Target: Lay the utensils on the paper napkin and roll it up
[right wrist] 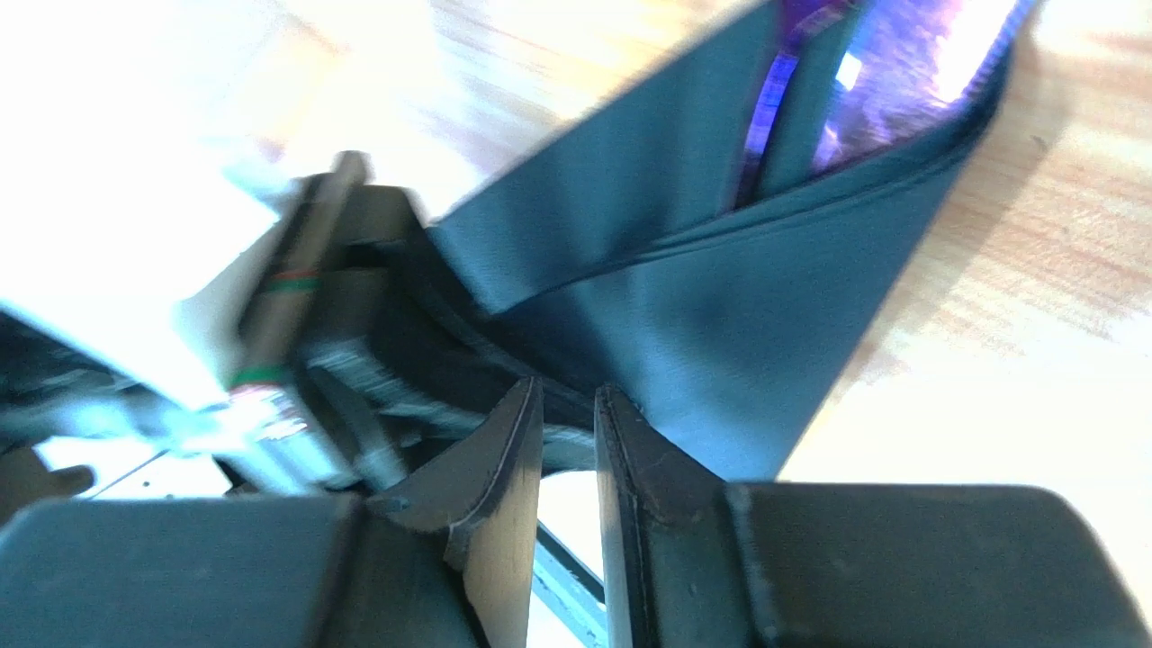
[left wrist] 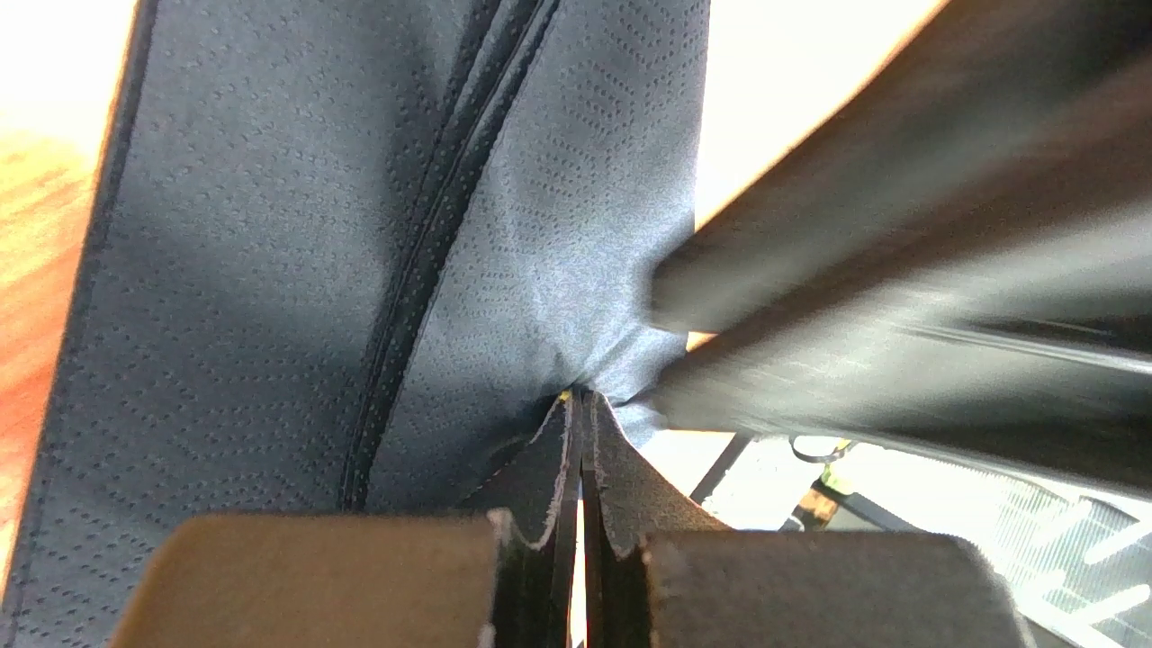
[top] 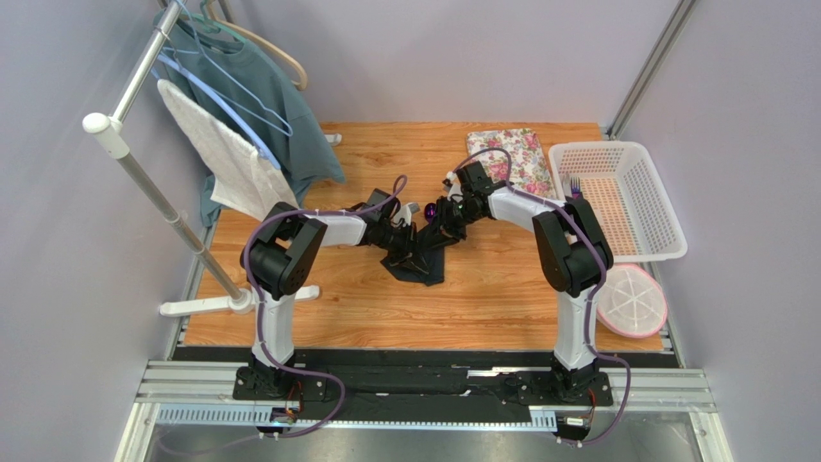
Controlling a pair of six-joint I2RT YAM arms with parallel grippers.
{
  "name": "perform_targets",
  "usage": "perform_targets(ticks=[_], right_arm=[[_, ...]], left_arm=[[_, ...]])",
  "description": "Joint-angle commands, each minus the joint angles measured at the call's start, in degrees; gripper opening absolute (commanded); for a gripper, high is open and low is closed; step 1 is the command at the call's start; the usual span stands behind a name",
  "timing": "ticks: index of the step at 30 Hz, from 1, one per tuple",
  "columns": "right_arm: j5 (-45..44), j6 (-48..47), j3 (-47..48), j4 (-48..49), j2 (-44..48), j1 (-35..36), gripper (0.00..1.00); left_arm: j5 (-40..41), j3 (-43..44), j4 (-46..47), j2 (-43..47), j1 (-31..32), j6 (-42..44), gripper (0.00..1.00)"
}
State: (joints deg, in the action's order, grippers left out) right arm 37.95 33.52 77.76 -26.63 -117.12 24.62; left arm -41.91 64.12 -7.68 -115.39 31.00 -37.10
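Paper napkin (top: 416, 262), black and partly folded, is lying mid-way across the wooden table (top: 482, 308), wrapping around glossy purple utensils (right wrist: 893, 68) whose ends are peeking out. The left gripper (left wrist: 584, 405) is pinching a napkin edge, its fingers pressing together on it. The right gripper (right wrist: 568, 405) is hovering just beside the napkin, fingers slightly apart, seemingly holding nothing.

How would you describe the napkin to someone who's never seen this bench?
Start at the wooden table and look at its middle. The paper napkin is the plain black folded sheet there, pinched by the left gripper, with purple utensils showing in its fold. The mat behind it is flowered instead.
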Motion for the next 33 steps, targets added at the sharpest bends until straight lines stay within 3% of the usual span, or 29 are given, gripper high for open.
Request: perform_targets(ticks=[1,17,20,24,26,33], right_arm=[[-1.0,-1.8,3.1,-2.3,4.4,-0.4,0.24],[-3.9,-4.5,1.5,1.8,-7.5,-0.6,0.09],[-3.9,-4.8,0.5,1.9,-7.8,-0.5,0.08],[-3.4,-5.6,-1.5,2.3,-7.6,-0.4,0.06],[-3.2,-5.8,-2.9,2.7,-7.5,-0.3,0.05],[-1.2,-5.8,-5.7,4.2,-7.1,1.0,0.04]], left_arm=[[3.5,0.3,-2.8,-0.6,0.0,2.0,0.0],[2.7,-0.3,-2.1,0.3,0.0,2.6,0.0],[0.8,-0.4,-0.8,3.1,0.0,3.9,0.09],[3.1,-3.6,0.2,14.4,-1.5,7.2,0.34],[3.2,-4.9,-0.5,17.2,-3.0,7.1,0.39],[7.9,-9.1,-8.2,19.0,-9.9,10.5,0.62]])
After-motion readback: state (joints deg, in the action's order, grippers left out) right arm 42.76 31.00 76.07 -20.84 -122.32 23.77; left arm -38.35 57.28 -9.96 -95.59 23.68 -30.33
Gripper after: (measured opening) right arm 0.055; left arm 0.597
